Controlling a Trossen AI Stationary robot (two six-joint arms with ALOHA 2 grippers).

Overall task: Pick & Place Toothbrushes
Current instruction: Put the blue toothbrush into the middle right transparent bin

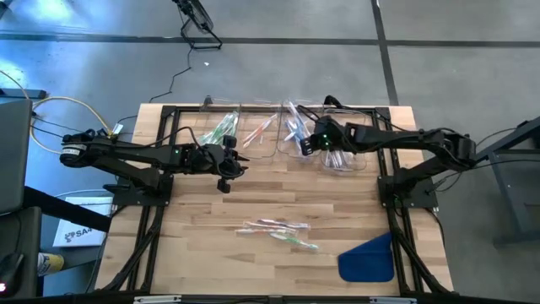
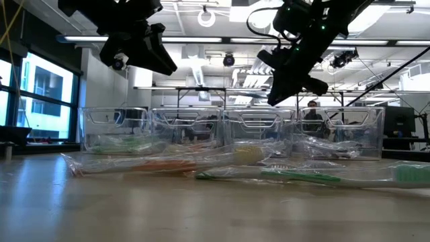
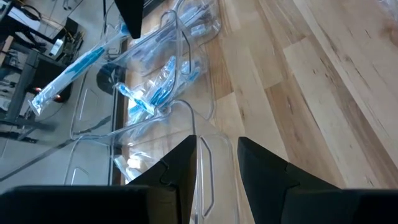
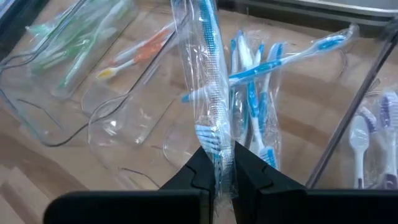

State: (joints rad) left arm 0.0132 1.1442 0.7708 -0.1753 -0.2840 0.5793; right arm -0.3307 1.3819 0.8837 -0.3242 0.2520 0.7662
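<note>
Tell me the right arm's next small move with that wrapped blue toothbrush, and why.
Probably lower and open. The right gripper is shut on a wrapped blue toothbrush, hanging above the clear bin that already holds the other blue toothbrushes. Green and orange ones lie in separate bins, so this looks like the matching spot. The left gripper waits, holding nothing.

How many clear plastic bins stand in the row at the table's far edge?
4, side by side: green-toothbrush bin, orange-toothbrush bin, blue-toothbrush bin, purple-toothbrush bin, partly hidden by the right arm.
</note>
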